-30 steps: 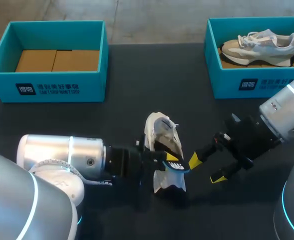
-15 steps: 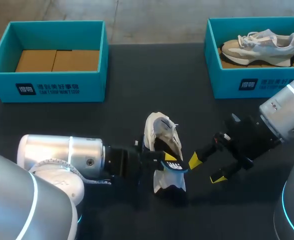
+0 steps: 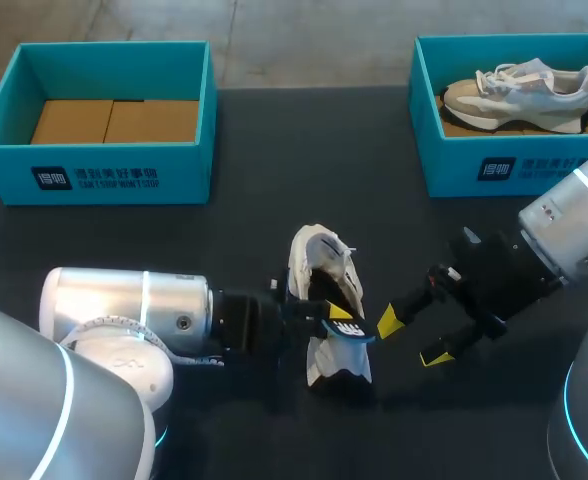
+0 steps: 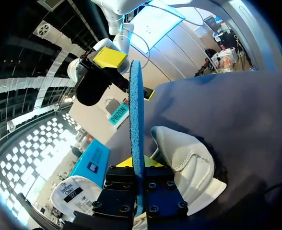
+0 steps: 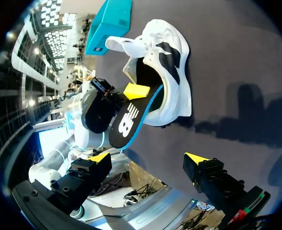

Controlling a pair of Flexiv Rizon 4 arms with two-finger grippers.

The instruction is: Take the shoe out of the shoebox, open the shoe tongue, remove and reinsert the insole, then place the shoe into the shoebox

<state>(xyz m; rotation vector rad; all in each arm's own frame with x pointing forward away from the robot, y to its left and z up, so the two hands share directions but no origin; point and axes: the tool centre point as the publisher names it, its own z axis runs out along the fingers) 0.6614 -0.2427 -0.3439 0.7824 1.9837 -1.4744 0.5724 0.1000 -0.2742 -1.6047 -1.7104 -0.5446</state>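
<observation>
A white shoe [image 3: 329,290] stands upright in the middle of the dark table, opening upwards. My left gripper [image 3: 342,318] is shut on the heel end of a black insole with a blue underside [image 3: 352,335], which sticks partly out of the shoe. In the left wrist view the insole [image 4: 135,110] runs edge-on out from my left gripper [image 4: 137,165], with the shoe [image 4: 189,163] beside it. My right gripper [image 3: 412,338] stands open just right of the insole, not touching it. From the right wrist, the insole [image 5: 131,120] and shoe [image 5: 167,57] lie ahead of the open right gripper [image 5: 148,158].
A teal shoebox [image 3: 94,178] with cardboard in its bottom stands at the back left. Another teal shoebox [image 3: 474,165] at the back right holds a grey shoe [image 3: 519,88]. Bare dark table lies between the boxes and around the white shoe.
My left arm has shifted very slightly to the right; the insole has shifted slightly with it, while the shoe and right gripper stay where they were.
</observation>
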